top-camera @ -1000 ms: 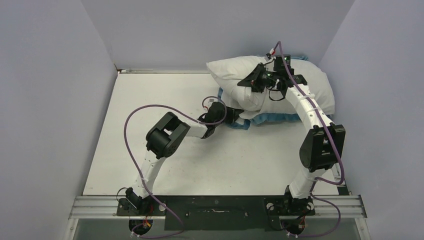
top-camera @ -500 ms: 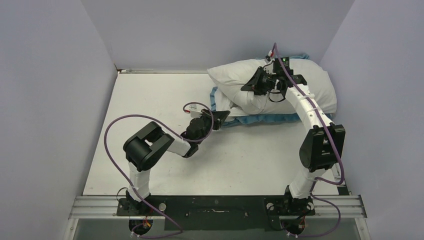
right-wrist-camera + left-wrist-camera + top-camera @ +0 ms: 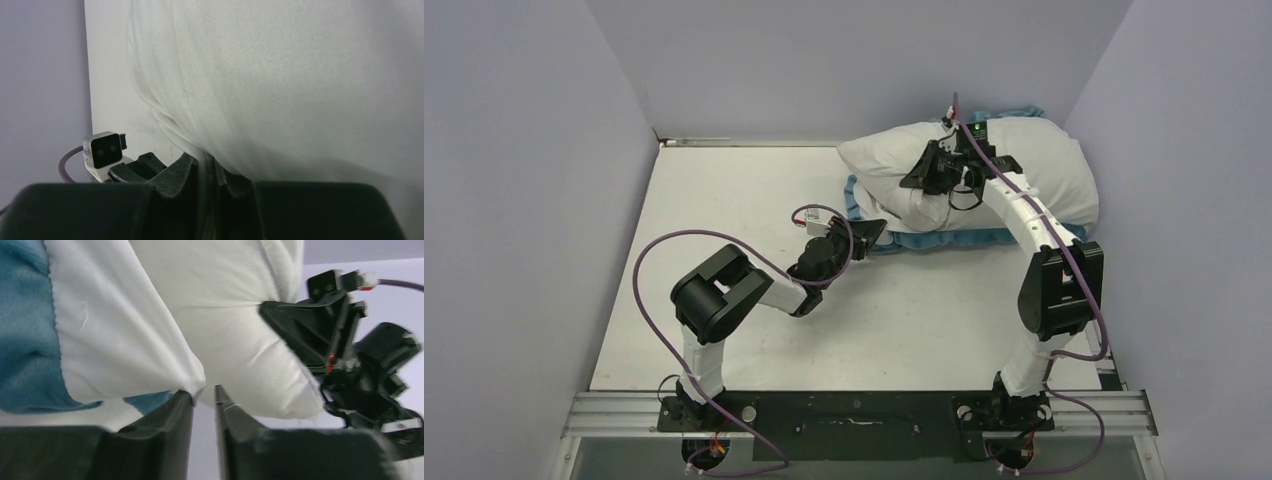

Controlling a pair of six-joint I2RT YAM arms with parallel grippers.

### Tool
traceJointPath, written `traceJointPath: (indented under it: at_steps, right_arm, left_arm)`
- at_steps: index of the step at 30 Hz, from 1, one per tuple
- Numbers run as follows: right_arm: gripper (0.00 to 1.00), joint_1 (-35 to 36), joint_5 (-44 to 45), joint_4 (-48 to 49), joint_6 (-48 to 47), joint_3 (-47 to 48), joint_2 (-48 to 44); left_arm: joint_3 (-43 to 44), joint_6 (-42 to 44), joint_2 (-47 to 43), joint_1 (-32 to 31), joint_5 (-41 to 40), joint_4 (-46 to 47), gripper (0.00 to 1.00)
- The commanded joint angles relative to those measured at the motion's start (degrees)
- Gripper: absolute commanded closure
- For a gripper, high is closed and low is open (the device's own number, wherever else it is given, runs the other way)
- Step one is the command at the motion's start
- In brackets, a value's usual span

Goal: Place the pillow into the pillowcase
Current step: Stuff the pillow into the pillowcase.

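Note:
The plump white pillow (image 3: pixel 1034 170) lies at the back right of the table, on top of the pillowcase (image 3: pixel 944 238), whose blue edge shows along the pillow's near and left sides. My right gripper (image 3: pixel 924 172) sits on the pillow's left part, shut on a fold of the pillow's white fabric (image 3: pixel 215 125). My left gripper (image 3: pixel 872 231) is at the pillowcase's left edge. In the left wrist view its jaws stand a narrow slit apart. A white corner of the pillowcase (image 3: pixel 192 385) rests on one fingertip (image 3: pixel 182 400), not pinched. The pillow (image 3: pixel 240 340) bulges just behind that corner.
Grey walls close in the white table (image 3: pixel 754 200) on the left, back and right. The pillow lies close to the back right corner. Purple cables loop off both arms. The left arm's elbow (image 3: pixel 714 295) stands over the table's near left part.
My left arm rose and drew back to the left, dragging the pillowcase edge. Its jaws have parted slightly. My right gripper sank a little.

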Motion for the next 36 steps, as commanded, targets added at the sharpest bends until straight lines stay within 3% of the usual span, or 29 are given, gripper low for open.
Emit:
traceJointPath:
  at_steps: [1, 3, 5, 7, 11, 16, 20, 24, 31, 34, 36]
  right_arm:
    - [0.81, -1.49, 7.05, 1.25, -2.04, 3.71, 0.72]
    - [0.53, -1.42, 7.44, -1.33, -2.97, 4.96, 0.27]
    - [0.31, -1.04, 8.36, -3.98, -5.0, 6.65, -0.55]
    - [0.19, -0.62, 9.8, -6.99, -7.39, 8.64, -1.39]
    - [0.04, 0.25, 13.08, -13.0, -11.45, 12.41, -3.14]
    - [0.0, 0.49, 18.51, -17.45, -14.18, 11.35, -7.28]
    - [0.1, 0.51, 21.51, -19.04, -15.18, 10.98, -8.71]
    - [0.1, 0.51, 23.28, -18.81, -15.56, 8.94, -9.7]
    - [0.1, 0.34, 23.92, -21.01, -15.46, 6.5, -10.38]
    - [0.1, -0.96, 22.23, -20.87, -13.84, 3.34, -11.25]
    - [0.1, -4.53, 17.11, -19.05, -10.86, -1.01, -12.65]
  left_arm:
    - [2.45, -1.16, -3.86, 1.73, 2.68, -10.27, 0.65]
    - [4.42, -0.18, -5.91, 2.25, 5.04, -20.62, 0.44]
    - [6.68, 1.63, -7.24, 3.11, 7.56, -27.87, 0.38]
    - [8.03, 3.45, -8.38, 4.0, 9.39, -32.12, 0.36]
    - [11.19, 9.8, -9.41, 5.24, 12.05, -35.37, 0.32]
    - [17.28, 11.84, -5.25, 6.33, 18.22, -35.96, 0.3]
    - [21.65, 16.85, -4.31, 6.53, 19.89, -42.0, 0.28]
    - [22.5, 20.12, -4.39, 6.7, 19.07, -46.64, 0.23]
    - [25.72, 22.14, 0.29, 6.63, 23.22, -49.38, 0.23]
    - [29.7, 23.78, 3.31, 6.75, 25.32, -47.6, 0.31]
    - [32.17, 24.23, 5.36, 7.0, 25.95, -43.24, 0.5]
